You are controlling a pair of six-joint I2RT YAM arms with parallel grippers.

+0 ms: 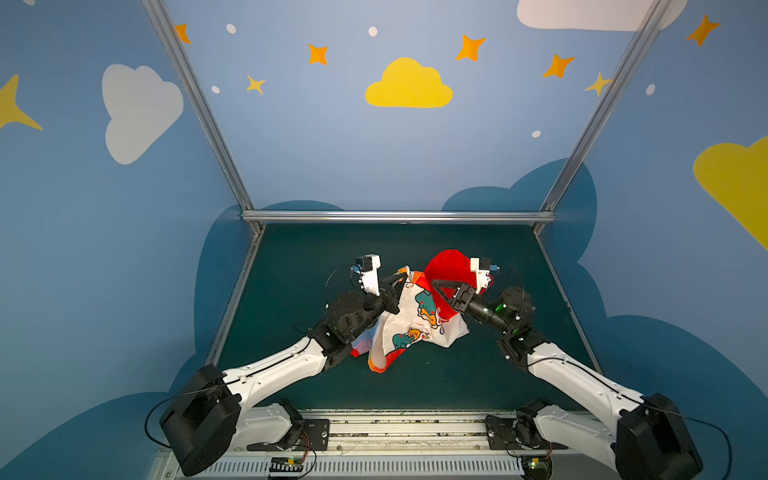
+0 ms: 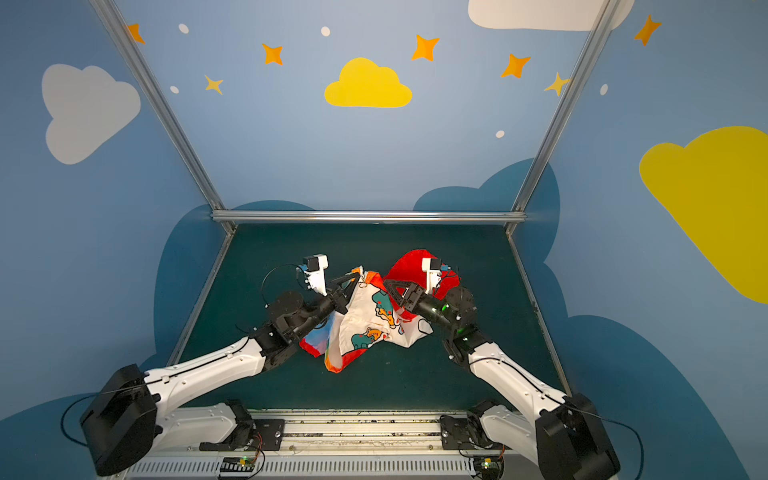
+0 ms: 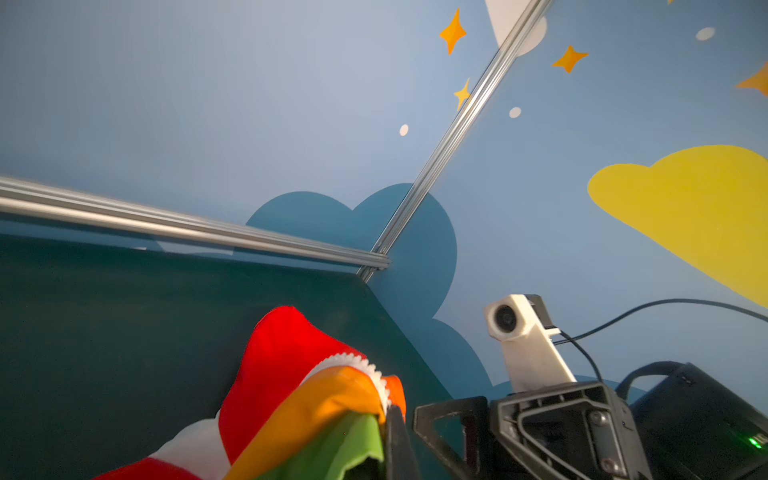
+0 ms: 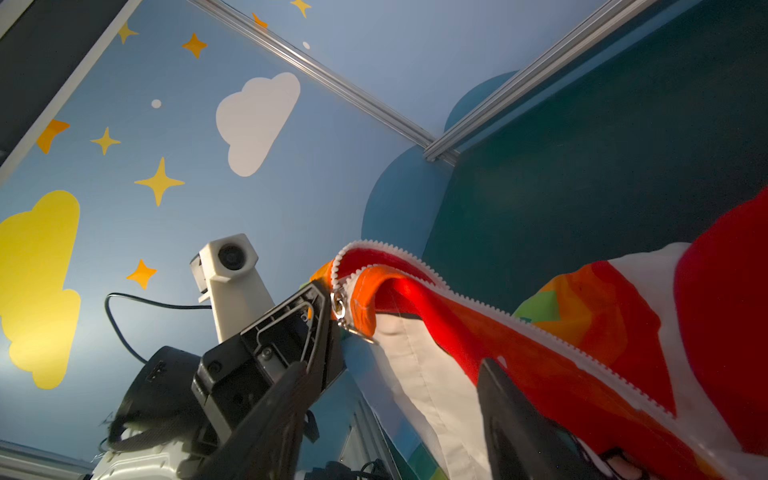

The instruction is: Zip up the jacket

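The jacket [image 1: 415, 322] [image 2: 370, 328] lies crumpled on the green mat in both top views, cartoon-printed white lining outward and red hood [image 1: 446, 266] at the back. My left gripper [image 1: 402, 277] [image 2: 355, 277] is shut on the jacket's orange top edge [image 3: 332, 395] beside the white zipper teeth [image 4: 415, 257]. The metal ring pull [image 4: 347, 322] dangles right at its tip. My right gripper [image 1: 436, 287] [image 2: 388, 286] [image 4: 395, 415] stands open in front of the hood. White lining hangs loose between its spread fingers [image 4: 511, 415].
The green mat [image 1: 415, 395] is bounded by aluminium rails [image 1: 395, 216] at the back and along both sides, with painted blue walls behind them. Both arm bases sit on the front rail [image 1: 395, 428]. The two grippers are close together over the middle.
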